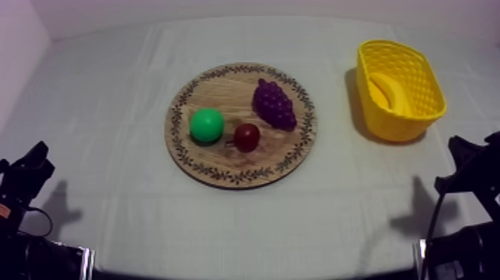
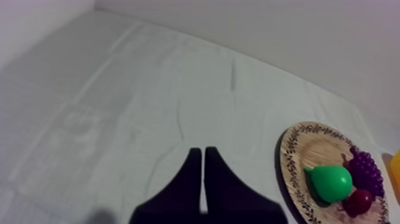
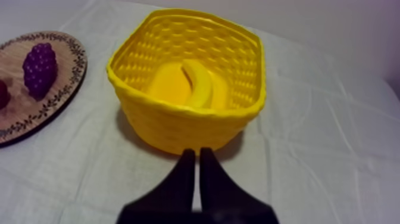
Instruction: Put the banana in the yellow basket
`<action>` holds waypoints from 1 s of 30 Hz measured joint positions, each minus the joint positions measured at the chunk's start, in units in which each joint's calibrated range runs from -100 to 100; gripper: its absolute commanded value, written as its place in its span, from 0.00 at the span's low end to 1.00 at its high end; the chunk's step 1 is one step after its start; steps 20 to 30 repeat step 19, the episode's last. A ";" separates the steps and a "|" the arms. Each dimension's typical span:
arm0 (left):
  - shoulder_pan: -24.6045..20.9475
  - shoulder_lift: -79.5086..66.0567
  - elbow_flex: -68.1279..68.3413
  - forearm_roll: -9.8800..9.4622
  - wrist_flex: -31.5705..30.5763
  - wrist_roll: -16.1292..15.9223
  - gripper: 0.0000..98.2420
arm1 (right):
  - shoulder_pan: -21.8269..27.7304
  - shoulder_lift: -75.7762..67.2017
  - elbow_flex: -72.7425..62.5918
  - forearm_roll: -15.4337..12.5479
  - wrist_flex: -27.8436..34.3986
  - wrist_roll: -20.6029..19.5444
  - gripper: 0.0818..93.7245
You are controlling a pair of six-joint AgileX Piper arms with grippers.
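The banana lies inside the yellow basket at the table's right; the right wrist view has the banana resting on the floor of the basket. The round wooden board in the middle carries a green pear, a small red fruit and a bunch of grapes. My left gripper is shut on nothing over bare cloth, left of the board. My right gripper is shut, empty, just in front of the basket. Both arms sit low at their sides.
A pear, grapes and a small red fruit sit on the board beside my left gripper. The grapes and the board's rim lie left of the basket. Bare cloth surrounds the board.
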 measured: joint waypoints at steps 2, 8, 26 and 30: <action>0.00 0.00 0.00 0.00 0.00 0.00 0.00 | -0.04 0.00 0.00 0.00 0.00 0.60 0.01; 0.00 0.00 0.00 0.00 0.00 0.00 0.00 | -0.16 0.00 0.00 0.00 0.00 0.72 0.01; 0.00 0.00 0.00 0.00 0.00 0.00 0.00 | -0.16 0.00 0.00 0.00 0.00 0.86 0.01; 0.00 0.00 0.00 0.00 0.00 0.00 0.00 | -0.16 0.00 0.00 0.00 0.00 0.86 0.01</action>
